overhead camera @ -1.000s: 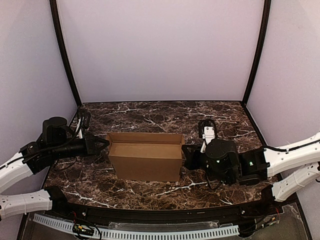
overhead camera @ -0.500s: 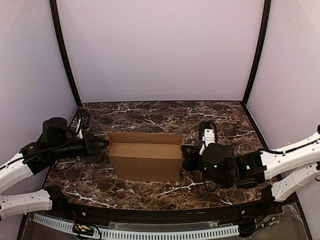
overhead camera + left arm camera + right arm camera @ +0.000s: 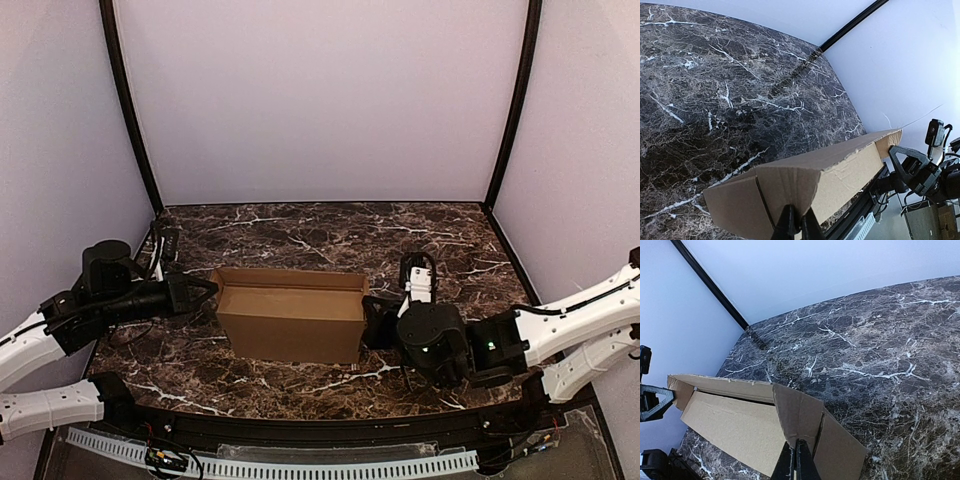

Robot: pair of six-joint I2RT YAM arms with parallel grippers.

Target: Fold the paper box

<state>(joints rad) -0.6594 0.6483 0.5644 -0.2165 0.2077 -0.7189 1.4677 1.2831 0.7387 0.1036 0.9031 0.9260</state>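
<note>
The paper box (image 3: pixel 290 316) is plain brown cardboard, standing partly formed on the marble table with its long walls up and its top open. My left gripper (image 3: pixel 207 291) is at the box's left end and is shut on its end flap (image 3: pixel 790 192), the two black fingers (image 3: pixel 786 225) pinching the cardboard edge. My right gripper (image 3: pixel 372 312) is at the box's right end and is shut on that end flap (image 3: pixel 800 415), its fingers (image 3: pixel 788 462) pressed together on the flap's lower edge. The box also shows in the right wrist view (image 3: pixel 735 425).
The dark marble table (image 3: pixel 330 235) lies inside white walls with black corner posts (image 3: pixel 128 110). A white perforated rail (image 3: pixel 300 465) runs along the near edge. The left arm (image 3: pixel 110 290) and the right arm (image 3: pixel 470 345) flank the box.
The right arm has shifted a little left and nearer, its wrist closing in on the box's right end. The left arm has stayed almost still. The box has stayed in place.
</note>
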